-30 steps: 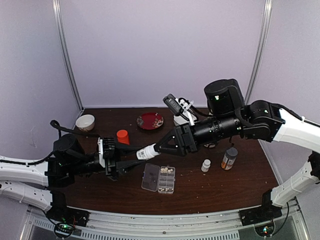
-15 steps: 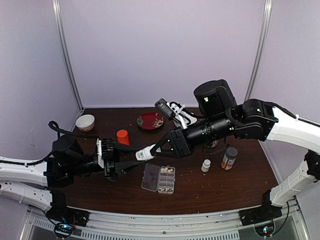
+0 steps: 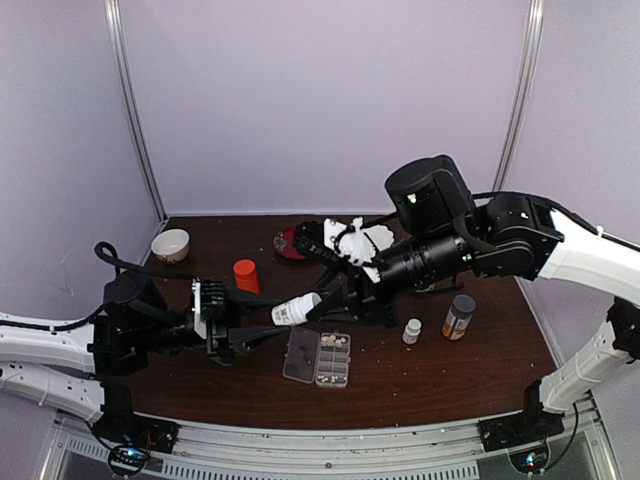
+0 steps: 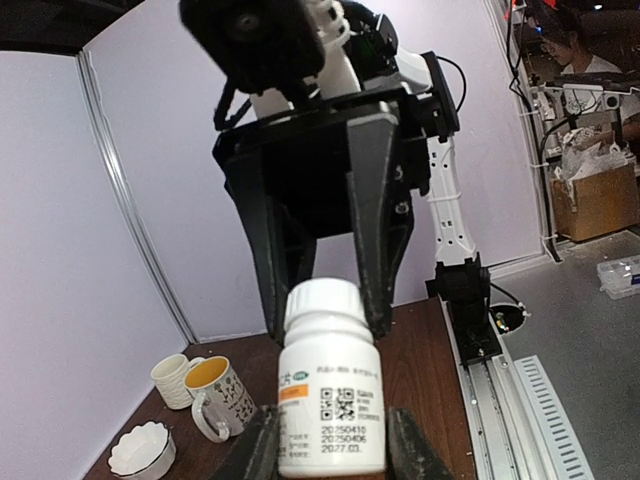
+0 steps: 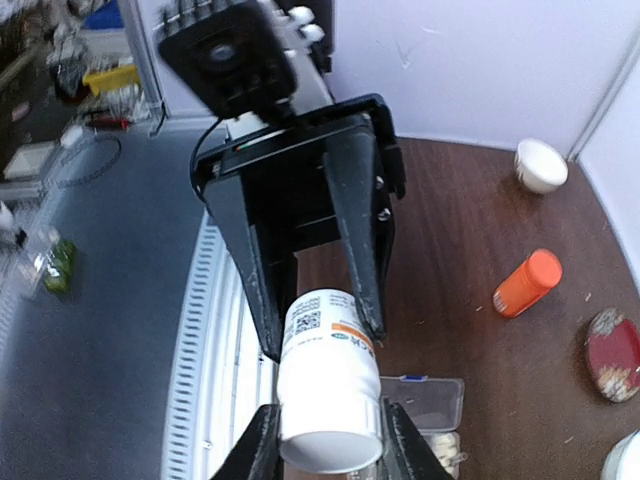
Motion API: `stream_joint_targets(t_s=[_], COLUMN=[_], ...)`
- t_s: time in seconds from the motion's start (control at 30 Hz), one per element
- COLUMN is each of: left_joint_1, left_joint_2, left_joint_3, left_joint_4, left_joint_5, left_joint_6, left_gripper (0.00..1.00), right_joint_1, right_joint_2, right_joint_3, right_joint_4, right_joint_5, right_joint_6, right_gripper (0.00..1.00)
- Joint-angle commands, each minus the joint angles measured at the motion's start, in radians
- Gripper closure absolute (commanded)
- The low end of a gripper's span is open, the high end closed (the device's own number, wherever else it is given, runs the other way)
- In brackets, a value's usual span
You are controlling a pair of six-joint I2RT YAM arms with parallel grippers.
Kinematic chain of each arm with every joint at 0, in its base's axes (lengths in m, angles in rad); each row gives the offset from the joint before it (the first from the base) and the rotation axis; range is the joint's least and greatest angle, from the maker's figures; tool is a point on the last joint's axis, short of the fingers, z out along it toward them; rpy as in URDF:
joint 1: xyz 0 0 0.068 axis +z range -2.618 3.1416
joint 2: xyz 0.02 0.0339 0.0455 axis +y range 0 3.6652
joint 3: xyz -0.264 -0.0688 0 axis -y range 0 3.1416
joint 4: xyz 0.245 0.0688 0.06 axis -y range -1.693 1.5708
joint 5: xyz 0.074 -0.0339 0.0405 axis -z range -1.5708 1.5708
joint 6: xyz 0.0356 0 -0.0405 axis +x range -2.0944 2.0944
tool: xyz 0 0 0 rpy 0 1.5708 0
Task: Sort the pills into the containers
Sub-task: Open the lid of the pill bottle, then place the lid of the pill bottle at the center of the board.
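Looking at a robotics lab w/ a test booth: pale panel walls (image 3: pixel 330 100) and aluminium posts (image 3: pixel 135 120) are boxing in a dark wood table (image 3: pixel 470 370). Past the right side, a person (image 4: pixel 565 45) is sitting by a cardboard box (image 4: pixel 600 200); cables (image 5: pixel 95 150) are trailing on grey floor.

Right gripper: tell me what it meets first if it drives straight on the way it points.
The white bottle: the right gripper is clamped on its cap. Pushing on would likely press the bottle into the left gripper, which holds its body.
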Motion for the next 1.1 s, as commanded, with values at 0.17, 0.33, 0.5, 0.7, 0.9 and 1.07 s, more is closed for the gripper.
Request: stream_joint_targets(t_s=[0.17,0.33,0.5,0.7,0.9,1.07], left_joint_1=[0.008,0.008,0.008,0.008,0.008,0.016], left_joint_2=[0.015,0.033,0.044,0.073,0.116,0.145], left_joint_3=[-0.044,-0.057,-0.074,-0.108,-0.166,-0.189], left_joint_4=[0.118,0.124,0.084,0.025,0.043,0.032], left_joint_5=[-0.037,-0.063,-0.109,-0.168,-0.217,-0.231], left_joint_6=[-0.08,-0.125,-0.139,-0.173,-0.181,-0.152], left_gripper=[0.93,0.93,0.94,0.98,1.0,1.0], right_joint_1=[0.025,0.03,0.029,0.029,0.029,0.028], right_joint_2=[-0.067,-0.159,-0.297,-0.349,-0.352,-0.261], right_joint_3=[-0.033,-0.18,-0.353,-0.526,-0.693,-0.716], right_joint_4=[0.027,0.17,0.326,0.407,0.627,0.508], right_joint_5=[0.104,0.186,0.213,0.181,0.222,0.297], right_joint_6=[-0.743,-0.842,-0.739,-0.431,-0.055,0.157], right_gripper=[0.96,0.96,0.98,1.0,1.0,1.0])
